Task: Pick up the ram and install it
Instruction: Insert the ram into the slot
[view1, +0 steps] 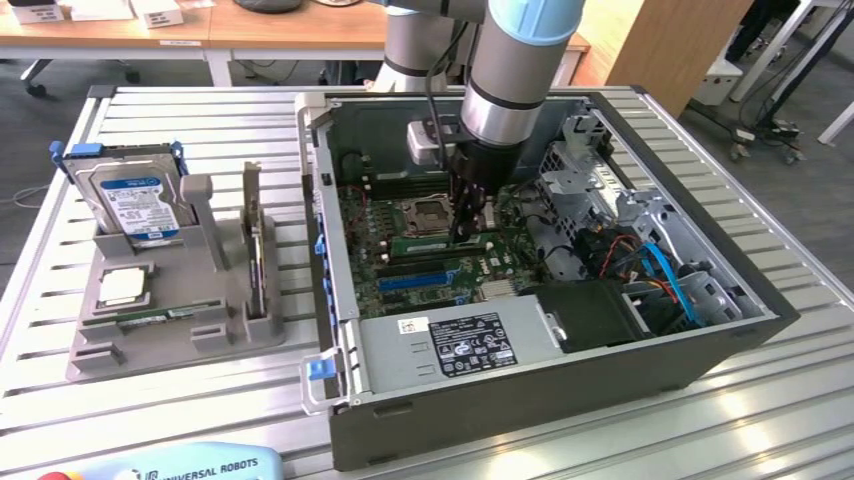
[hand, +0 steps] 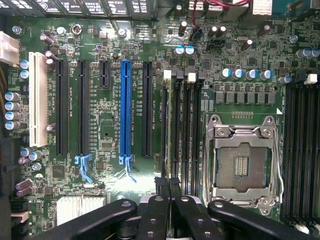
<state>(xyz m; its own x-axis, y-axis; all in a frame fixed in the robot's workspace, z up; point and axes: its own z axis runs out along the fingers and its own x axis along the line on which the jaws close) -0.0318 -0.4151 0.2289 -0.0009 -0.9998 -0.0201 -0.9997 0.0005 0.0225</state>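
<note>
Currently on the install step, pick-up done. Seeing the gripper (view1: 467, 232) down inside the open PC case (view1: 561, 390), over the motherboard (hand: 107, 135), just beside the empty CPU socket (hand: 242, 165). Clamped nearly shut on the ram (hand: 175, 135), apparently gripping near one end of the stick. Reading the ram as upright on edge, lined up along one of the memory slots (hand: 196, 135) on the socket's near side in the exterior view. Can't tell whether fully seated or just resting in the slot mouth; can't tell positions of the latches (hand: 191, 76) either. Judging the task as most of the way through: placed at the slot, seating unconfirmed. Calls for a straight push down along the slot, no tilt, notch matched to the key, even pressure over the stick's length with the grip at one end. Worth keeping the fingers (hand: 152, 220) square to the slot, clear of the neighbouring latches. Risk as judged: cocking the stick or loading the board unevenly. Also noting the parts tray (view1: 94, 350) well apart on the exterior view's left, outside the case, holding the hard drive (view1: 134, 200) and the CPU chip (view1: 120, 287). Not involved now.
</note>
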